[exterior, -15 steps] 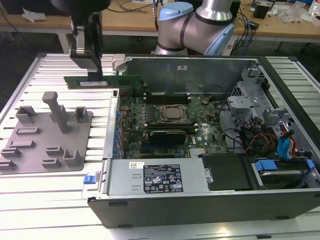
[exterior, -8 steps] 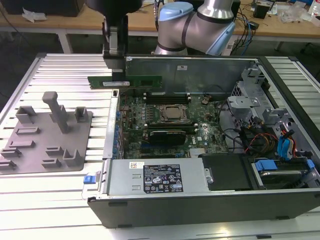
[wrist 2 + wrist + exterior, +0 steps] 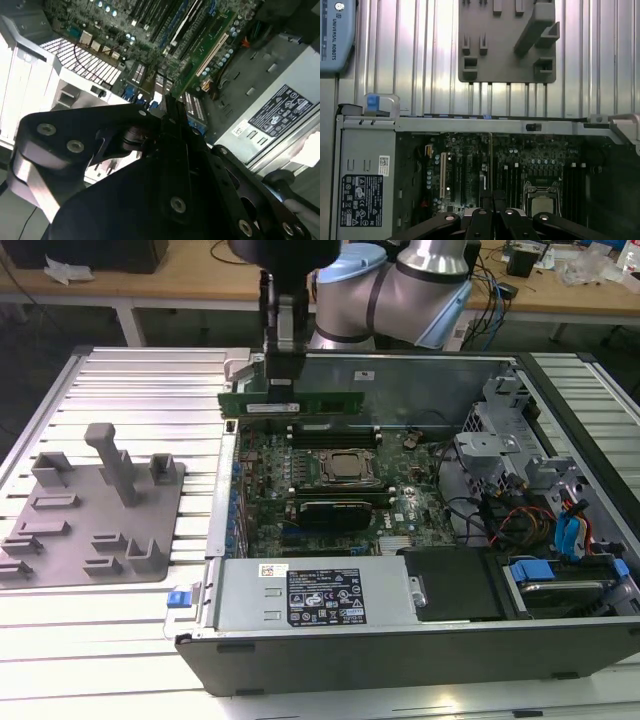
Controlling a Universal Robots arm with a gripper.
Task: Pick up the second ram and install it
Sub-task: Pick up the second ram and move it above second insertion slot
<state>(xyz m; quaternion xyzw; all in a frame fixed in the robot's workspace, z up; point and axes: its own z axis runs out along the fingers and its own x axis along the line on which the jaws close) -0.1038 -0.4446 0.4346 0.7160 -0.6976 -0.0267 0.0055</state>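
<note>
One grey tray (image 3: 60, 540) is lying at the exterior view's left. To its right, the gripper (image 3: 283, 388) is clamping the second ram (image 3: 335, 400) level over the open case (image 3: 400, 650), near the memory slots (image 3: 330, 432). Judged step: carrying; seating is calling for edge-to-slot alignment.

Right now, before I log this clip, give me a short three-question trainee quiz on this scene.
1. True or false: the gripper holds the green RAM stick above the open computer case.
2. The grey tray lies on which side of the case? A) the exterior view's left B) the exterior view's right C) inside it
3. Fill in: the square processor sits on the ____.
Key: 1 true; 2 A; 3 motherboard.
</note>
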